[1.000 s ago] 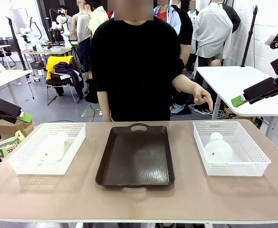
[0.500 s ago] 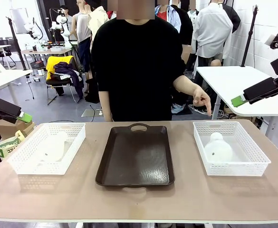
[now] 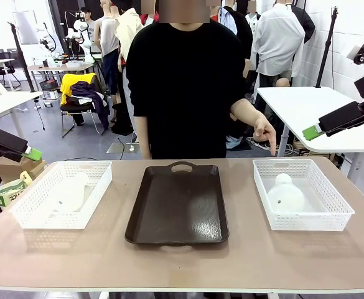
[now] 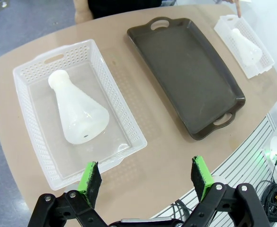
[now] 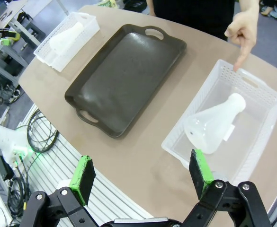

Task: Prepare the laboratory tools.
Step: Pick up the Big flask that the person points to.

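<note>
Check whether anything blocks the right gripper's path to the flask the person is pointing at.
Nothing visible does. The right gripper is open, and the flask lies uncovered in its white mesh basket. The person's hand points at the basket's far rim, clear of the flask.

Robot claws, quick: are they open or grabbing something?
Left gripper: open, holding nothing.
Right gripper: open, holding nothing.
Person's hand: pointing, holding nothing.

Frosted-white flasks [image 4: 76,111]; white mesh baskets [image 4: 125,113]; dark brown tray [image 3: 177,205]; tan table [image 3: 182,261]; person's black shirt [image 3: 182,87].
</note>
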Controlling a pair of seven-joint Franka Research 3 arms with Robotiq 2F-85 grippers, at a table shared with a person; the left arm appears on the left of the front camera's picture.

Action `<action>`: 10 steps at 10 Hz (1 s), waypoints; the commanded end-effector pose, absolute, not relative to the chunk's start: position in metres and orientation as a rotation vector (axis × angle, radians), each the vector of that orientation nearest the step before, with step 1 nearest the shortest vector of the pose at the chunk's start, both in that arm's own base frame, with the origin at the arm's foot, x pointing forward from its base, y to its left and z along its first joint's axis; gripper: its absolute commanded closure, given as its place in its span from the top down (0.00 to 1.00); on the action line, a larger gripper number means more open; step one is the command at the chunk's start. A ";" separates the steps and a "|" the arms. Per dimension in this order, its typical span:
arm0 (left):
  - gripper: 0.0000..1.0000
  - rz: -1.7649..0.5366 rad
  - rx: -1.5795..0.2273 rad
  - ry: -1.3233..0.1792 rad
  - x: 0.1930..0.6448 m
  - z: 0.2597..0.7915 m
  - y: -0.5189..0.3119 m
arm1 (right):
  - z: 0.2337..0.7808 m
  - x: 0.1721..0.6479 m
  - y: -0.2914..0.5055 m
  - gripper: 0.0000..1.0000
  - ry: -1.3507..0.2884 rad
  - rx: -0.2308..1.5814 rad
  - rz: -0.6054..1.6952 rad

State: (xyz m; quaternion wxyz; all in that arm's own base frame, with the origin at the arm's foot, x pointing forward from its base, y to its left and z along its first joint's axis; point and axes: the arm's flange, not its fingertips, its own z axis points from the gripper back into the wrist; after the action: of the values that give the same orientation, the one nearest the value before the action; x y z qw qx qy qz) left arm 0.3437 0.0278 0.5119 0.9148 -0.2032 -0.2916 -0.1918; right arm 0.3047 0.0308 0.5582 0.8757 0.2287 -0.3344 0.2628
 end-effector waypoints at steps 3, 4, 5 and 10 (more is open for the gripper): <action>1.00 -0.407 -0.414 -0.602 0.343 0.512 0.030 | 0.558 0.304 0.031 1.00 -0.690 0.480 0.559; 1.00 -0.407 -0.414 -0.602 0.343 0.512 0.030 | 0.558 0.305 0.031 1.00 -0.698 0.477 0.549; 1.00 -0.407 -0.414 -0.602 0.343 0.512 0.030 | 0.563 0.316 0.033 1.00 -0.681 0.418 0.429; 1.00 -0.407 -0.414 -0.602 0.343 0.512 0.030 | 0.555 0.442 0.066 1.00 -0.319 0.248 0.045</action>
State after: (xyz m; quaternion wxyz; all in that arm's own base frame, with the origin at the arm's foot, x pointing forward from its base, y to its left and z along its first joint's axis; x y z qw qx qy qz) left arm 0.3436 0.0272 0.5122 0.9149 -0.2024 -0.2915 -0.1925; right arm 0.4174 0.0556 0.5392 0.9654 0.1416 -0.2119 0.0562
